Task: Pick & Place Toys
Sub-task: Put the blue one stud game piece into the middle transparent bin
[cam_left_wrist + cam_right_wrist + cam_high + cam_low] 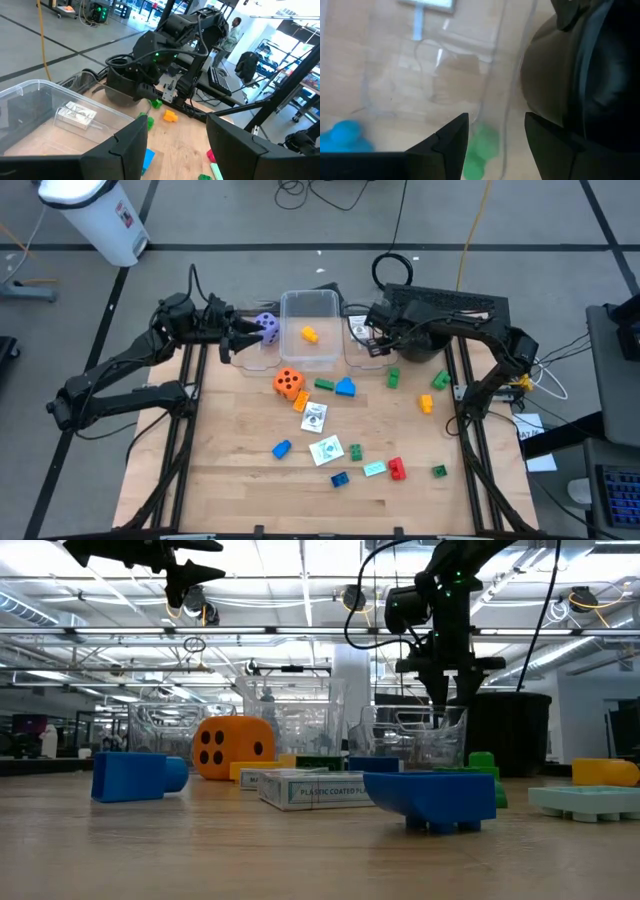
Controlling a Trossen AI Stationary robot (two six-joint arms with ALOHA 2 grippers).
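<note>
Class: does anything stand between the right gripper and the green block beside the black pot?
Yes. In the right wrist view the green block shows through a clear tub's wall, so the wall lies between it and the right gripper.

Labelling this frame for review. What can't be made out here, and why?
- Right gripper: the high view shows it over a clear tub, the arm covering its jaws; in its wrist view the fingers stand apart, empty.
- Left gripper: beside the purple die; touching or apart, too small to tell.
- Cards: print too small in the high view.
- Black pot: inside hidden by the right arm, left wrist view.
</note>
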